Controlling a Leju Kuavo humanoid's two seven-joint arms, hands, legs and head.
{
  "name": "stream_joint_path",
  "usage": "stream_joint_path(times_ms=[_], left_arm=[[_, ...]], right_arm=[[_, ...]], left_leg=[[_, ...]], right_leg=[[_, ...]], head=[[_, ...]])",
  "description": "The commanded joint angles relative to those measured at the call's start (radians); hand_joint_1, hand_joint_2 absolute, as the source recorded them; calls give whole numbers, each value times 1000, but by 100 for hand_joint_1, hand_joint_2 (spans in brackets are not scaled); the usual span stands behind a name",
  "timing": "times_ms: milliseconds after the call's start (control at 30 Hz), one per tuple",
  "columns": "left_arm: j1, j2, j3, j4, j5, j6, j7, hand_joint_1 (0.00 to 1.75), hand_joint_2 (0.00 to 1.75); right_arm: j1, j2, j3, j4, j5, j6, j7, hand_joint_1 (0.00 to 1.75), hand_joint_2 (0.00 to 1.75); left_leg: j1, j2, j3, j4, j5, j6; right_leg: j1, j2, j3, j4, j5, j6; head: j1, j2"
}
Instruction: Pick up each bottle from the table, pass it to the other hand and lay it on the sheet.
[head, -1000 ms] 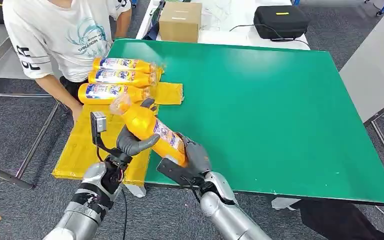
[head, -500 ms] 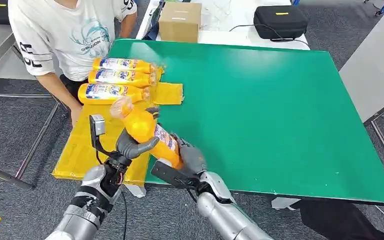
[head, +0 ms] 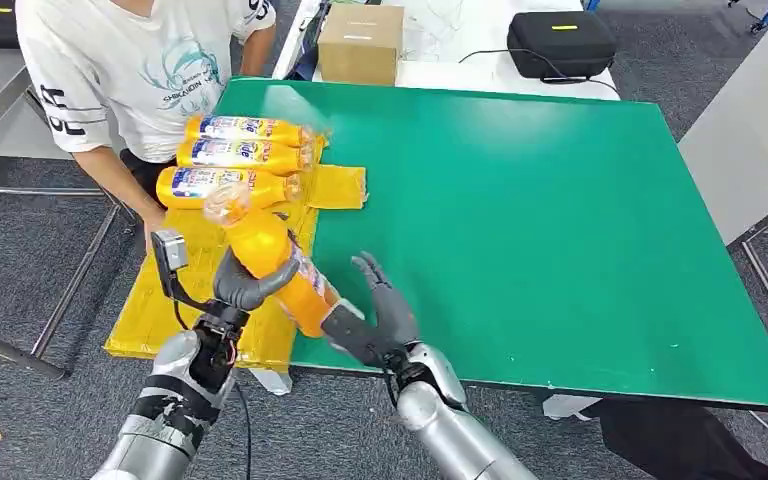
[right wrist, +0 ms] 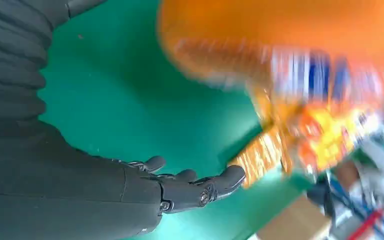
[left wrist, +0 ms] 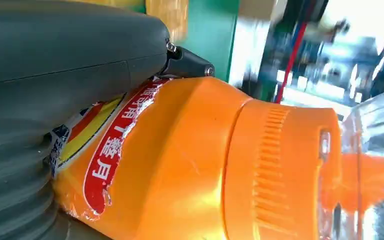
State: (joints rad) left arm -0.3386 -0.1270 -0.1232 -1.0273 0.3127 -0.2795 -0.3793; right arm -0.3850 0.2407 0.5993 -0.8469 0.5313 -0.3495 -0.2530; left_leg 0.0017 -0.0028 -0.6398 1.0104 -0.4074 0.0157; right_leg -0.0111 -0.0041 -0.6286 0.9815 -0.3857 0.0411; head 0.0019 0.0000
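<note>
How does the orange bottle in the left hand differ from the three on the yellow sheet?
The orange plastic bottle is gripped by the left hand, tilted above the table edge; the three orange bottles lie flat, side by side, on the yellow sheet. The right hand is open beside it. All share the same colour and label.

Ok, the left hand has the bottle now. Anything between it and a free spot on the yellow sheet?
Nothing visible. The left hand grips the bottle above the yellow sheet, bare below it. The three laid bottles lie farther back; the right hand is open beside it.
</note>
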Motion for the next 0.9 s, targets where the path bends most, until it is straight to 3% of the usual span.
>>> stream_joint_path(times_ms=[33, 67, 167, 233, 267, 400, 467, 633, 900], left_arm=[[-96, 63, 21, 66, -221, 189, -88, 175, 175], [-133, 87, 1, 114, -356, 281, -126, 175, 175], [-166, 94, 16, 159, -392, 294, -136, 175, 175], [-220, 131, -51, 236, -650, 458, -176, 175, 175], [-239, 143, -61, 270, -712, 471, -188, 175, 175], [-285, 174, -108, 371, -920, 562, -177, 175, 175], [-322, 203, -190, 465, -1108, 616, -109, 175, 175], [-375, 256, -332, 641, -1313, 565, -76, 175, 175], [-379, 261, -339, 653, -1319, 562, -84, 175, 175]], right_arm=[[48, -32, -110, -172, -87, -27, -73, 0, 175], [58, -35, -121, -215, -114, -35, -100, 0, 175], [65, -39, -123, -252, -124, -30, -101, 0, 175], [71, -31, -140, -291, -166, -45, -138, 0, 175], [69, -32, -141, -300, -175, -40, -138, 0, 175], [71, -35, -145, -317, -188, -30, -133, 0, 175], [70, -38, -148, -318, -196, -15, -130, 0, 175], [58, -39, -153, -299, -201, 12, -129, 0, 175], [49, -35, -151, -289, -204, 19, -132, 0, 175]], left_leg=[[1, -2, 6, 1, -3, -1], [1, -2, 3, 0, -1, -1], [1, -2, 4, 1, -2, -1], [1, -2, 2, 0, 0, -1], [1, -2, 4, 0, -1, -1], [0, -2, 3, 0, -1, -1], [1, -1, 6, 0, -2, -1], [1, 0, 5, -1, -1, -1], [1, 2, 4, 0, -1, -1]], right_leg=[[1, -1, 7, 1, -4, -2], [1, -2, 4, 1, -2, -2], [1, -2, 4, 1, -3, -2], [1, -1, 2, 0, -1, -1], [1, -1, 4, 1, -2, -2], [0, -2, 3, 0, -2, -1], [1, -1, 5, 0, -2, -2], [1, -1, 4, 0, -1, -1], [1, 1, 3, 1, -1, -1]], head=[[0, 0], [0, 0], [0, 0], [0, 0], [0, 0], [0, 0], [0, 0], [0, 0], [0, 0]])
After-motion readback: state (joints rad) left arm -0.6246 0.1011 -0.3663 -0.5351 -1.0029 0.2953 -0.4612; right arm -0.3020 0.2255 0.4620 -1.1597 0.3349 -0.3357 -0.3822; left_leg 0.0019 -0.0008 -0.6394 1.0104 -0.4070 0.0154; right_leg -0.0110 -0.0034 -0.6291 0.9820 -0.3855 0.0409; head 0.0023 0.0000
